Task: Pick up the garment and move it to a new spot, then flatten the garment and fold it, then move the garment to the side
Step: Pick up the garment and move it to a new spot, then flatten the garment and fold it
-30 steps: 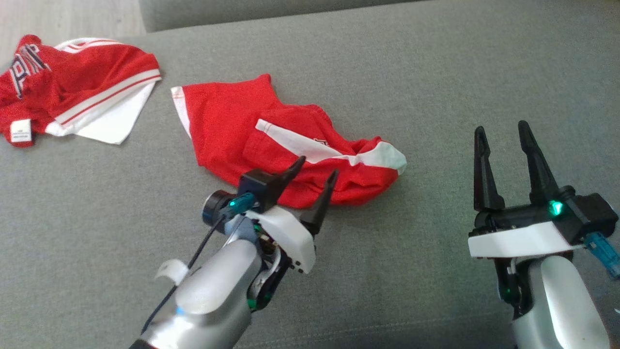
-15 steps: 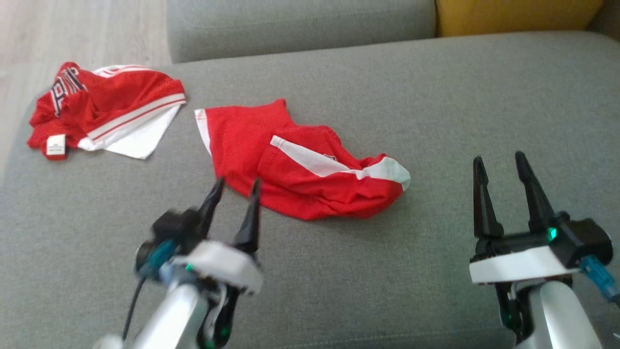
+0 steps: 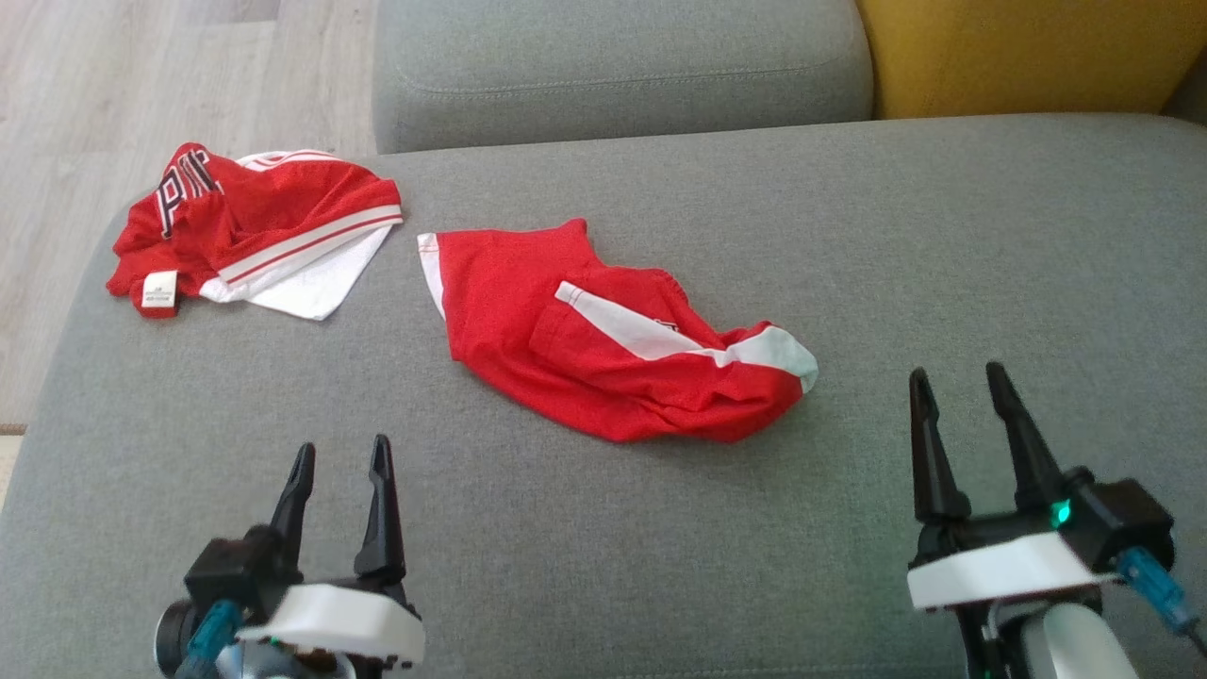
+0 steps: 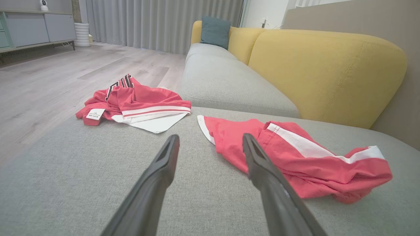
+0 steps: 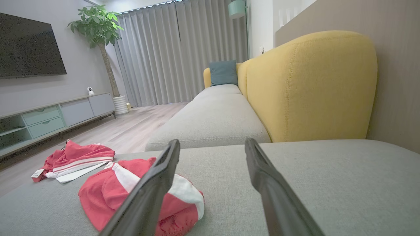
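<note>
Lying at seat [image 3: 660, 547] far-left edge, maybe overhanging: garment [image 3: 273, 203]; left claw [image 3: 341, 445], right claw [image 3: 955, 370] spread, empty.

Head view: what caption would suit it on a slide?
Left gripper and right gripper, both open, above a grey sofa seat; red jersey bunched far left, red shorts crumpled at centre.

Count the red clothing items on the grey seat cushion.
2. The jersey lies crumpled at the far-left corner of the cushion; the shorts lie near its middle, apart from the jersey. None seems hidden.
</note>
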Available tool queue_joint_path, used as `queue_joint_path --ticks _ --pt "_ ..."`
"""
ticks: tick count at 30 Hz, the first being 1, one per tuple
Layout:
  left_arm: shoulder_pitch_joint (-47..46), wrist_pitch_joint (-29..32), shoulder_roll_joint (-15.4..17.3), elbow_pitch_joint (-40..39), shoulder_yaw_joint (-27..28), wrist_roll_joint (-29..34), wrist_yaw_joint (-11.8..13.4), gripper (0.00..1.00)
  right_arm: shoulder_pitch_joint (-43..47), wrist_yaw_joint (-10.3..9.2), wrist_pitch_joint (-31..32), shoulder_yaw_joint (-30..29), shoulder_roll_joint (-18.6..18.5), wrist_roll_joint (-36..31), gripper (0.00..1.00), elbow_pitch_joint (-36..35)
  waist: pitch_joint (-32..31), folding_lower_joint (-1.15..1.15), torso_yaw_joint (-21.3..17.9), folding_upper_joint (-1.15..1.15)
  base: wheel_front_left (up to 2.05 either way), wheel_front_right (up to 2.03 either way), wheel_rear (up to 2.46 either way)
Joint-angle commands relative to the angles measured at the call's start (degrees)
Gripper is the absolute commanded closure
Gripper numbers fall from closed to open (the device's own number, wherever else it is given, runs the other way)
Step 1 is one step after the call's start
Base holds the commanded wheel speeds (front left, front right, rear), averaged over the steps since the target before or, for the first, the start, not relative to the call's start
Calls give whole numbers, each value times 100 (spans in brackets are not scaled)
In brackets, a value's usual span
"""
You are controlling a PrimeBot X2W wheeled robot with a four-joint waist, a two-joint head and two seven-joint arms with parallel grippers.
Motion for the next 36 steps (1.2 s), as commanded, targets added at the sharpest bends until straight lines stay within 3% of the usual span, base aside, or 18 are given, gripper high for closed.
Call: queue_joint_path --ticks 1,14,36 --pt "-122 -70 -56 -250 289 96 -52 0 -66 43 -36 167 -20 63 0 -138 -15 0 6 0 0 0 0" --pt "90 -70 -286 -236 727 461 -377 0 0 43 -36 241 -20 125 0 39 -29 0 -27 0 0 0 0" --pt "41 -70 -310 -128 708 475 -384 0 -66 43 -36 262 -20 75 0 178 57 0 -84 0 0 0 0"
